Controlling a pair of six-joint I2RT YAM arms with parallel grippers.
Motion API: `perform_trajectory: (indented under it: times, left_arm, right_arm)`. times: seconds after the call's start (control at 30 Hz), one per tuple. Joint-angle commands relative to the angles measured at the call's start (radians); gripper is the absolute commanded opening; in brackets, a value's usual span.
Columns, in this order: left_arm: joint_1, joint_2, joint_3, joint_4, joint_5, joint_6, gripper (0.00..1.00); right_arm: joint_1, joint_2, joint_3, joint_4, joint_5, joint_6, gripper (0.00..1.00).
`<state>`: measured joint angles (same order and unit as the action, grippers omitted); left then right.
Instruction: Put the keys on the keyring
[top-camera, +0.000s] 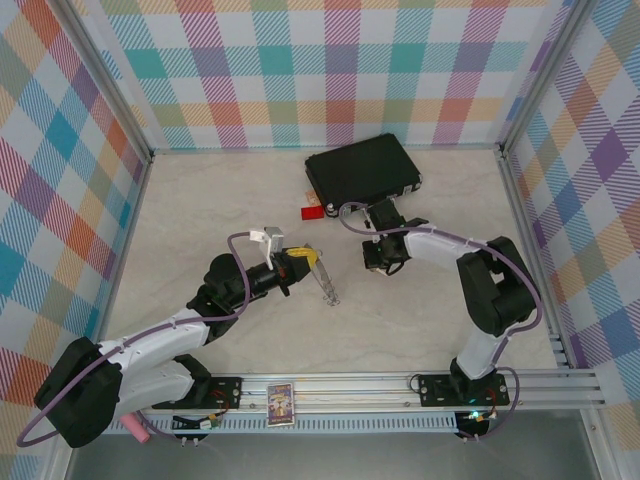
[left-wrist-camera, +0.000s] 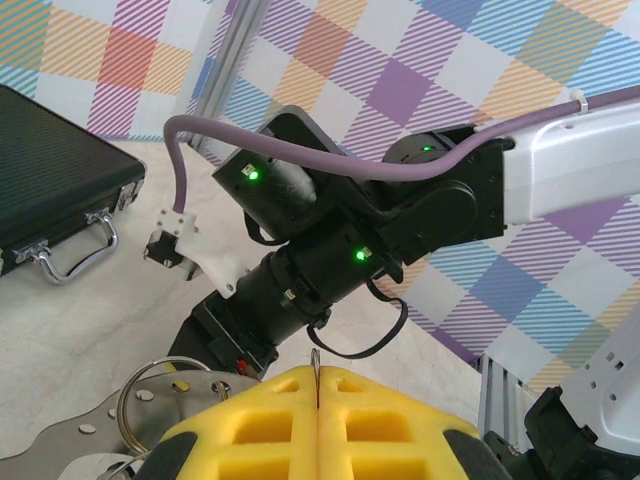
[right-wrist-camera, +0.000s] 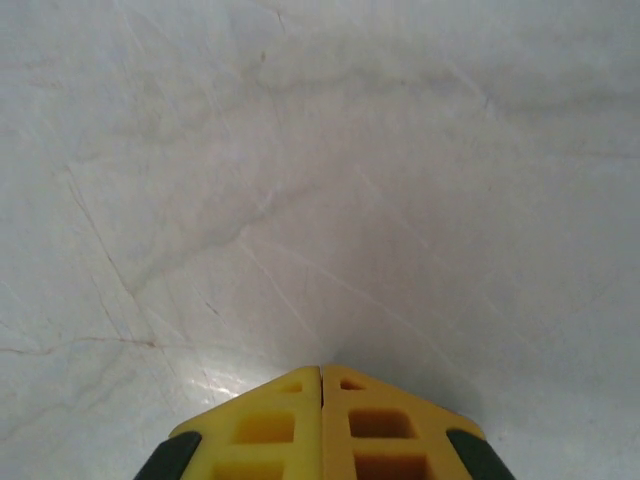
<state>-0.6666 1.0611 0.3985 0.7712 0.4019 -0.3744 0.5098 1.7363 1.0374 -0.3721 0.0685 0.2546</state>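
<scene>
1. Bench (top-camera: 200, 220): pale, marbled and smooth. Small metal parts will probably skate on it if nudged.
2. Black case (top-camera: 362, 172): lies at the far side, silver handle (left-wrist-camera: 75, 250) facing the arms. It is not part of the job.
3. Left end effector (top-camera: 312, 259): at mid-bench, yellow pads pressed together. The left wrist view shows a thin metal sliver in the seam between them, which I read as a pinch on the keyring's rim.
4. Right end effector (top-camera: 383, 264): near the left one but apart from it, pointing down at bare bench. Its pads are pressed together with nothing between them.
5. Keyring (top-camera: 327, 286): seen nearly edge-on, running from the left fingertips down toward the bench.
   - Judgement: light, stiff, thin and slick, so it is likely to swivel in a narrow pinch.
   - Best hold is across the rim between two nubs, so the nubs can check sliding. The opening should stay clear of the pads for threading.
6. Red tag (top-camera: 313, 212): on the bench just in front of the case.
7. Keys: too small to place with confidence, and I cannot tell whether one already hangs on the ring. I expect them to be flat, light and slippery, best pinched by the head with the hole left free.
</scene>
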Motion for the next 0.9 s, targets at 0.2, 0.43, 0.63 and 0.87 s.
perform_trajectory:
  times: [0.2,0.43,0.63,0.87]
  left_arm:
    - [-0.013,-0.002,-0.001,0.084,0.012,0.001,0.00]
    - [-0.013,-0.002,0.000,0.083,0.012,-0.001,0.00]
    - [-0.014,-0.008,-0.001,0.081,0.012,0.000,0.00]
    - [-0.014,-0.014,-0.001,0.077,0.011,0.003,0.00]
  right_arm:
    - [0.008,-0.107,-0.187,0.336,0.025,-0.005,0.00]
    - [0.016,-0.120,-0.286,0.526,0.041,0.013,0.00]
    - [0.024,-0.091,-0.341,0.672,0.074,0.032,0.00]
    - [0.038,-0.044,-0.401,0.865,0.107,0.057,0.00]
